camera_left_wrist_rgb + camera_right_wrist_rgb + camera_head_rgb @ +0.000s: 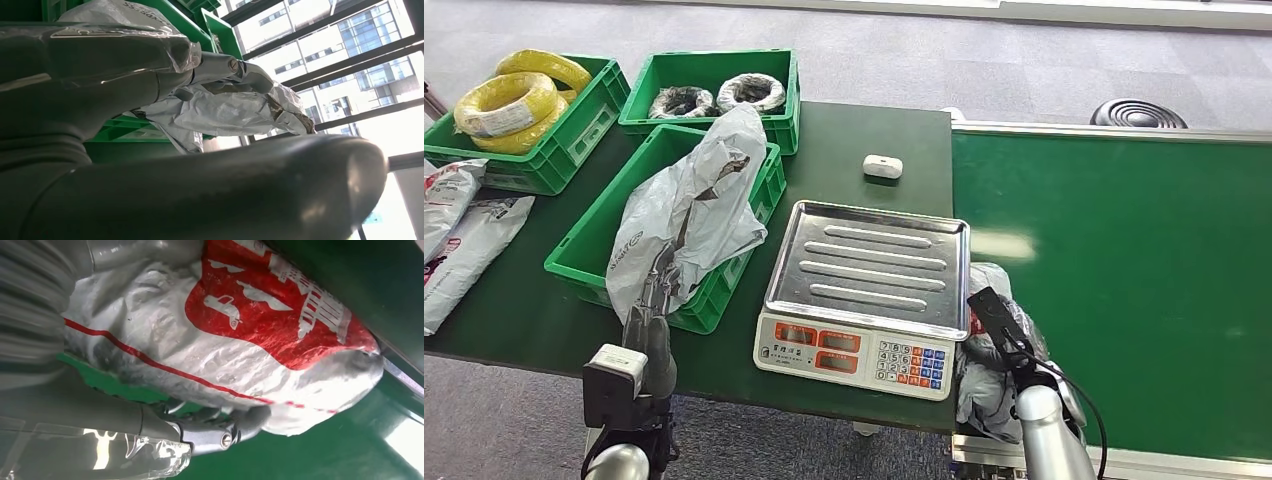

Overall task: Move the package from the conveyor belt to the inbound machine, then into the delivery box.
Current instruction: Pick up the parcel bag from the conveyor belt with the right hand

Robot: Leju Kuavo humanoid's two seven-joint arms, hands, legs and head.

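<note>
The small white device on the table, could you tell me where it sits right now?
In the head view, the small white device lies alone on the dark table, just behind the scale and right of the green bins.

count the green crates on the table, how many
3. A far-left crate holds yellow coils, a back crate holds dark coils, and a near crate sits beside the scale with a grey bag in it.

head view high, wrist views close

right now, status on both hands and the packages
Left hand open beside grey package in green crate. Right hand grips red-and-white package at conveyor belt edge. Scale tray bare, nothing blocking it.
</note>
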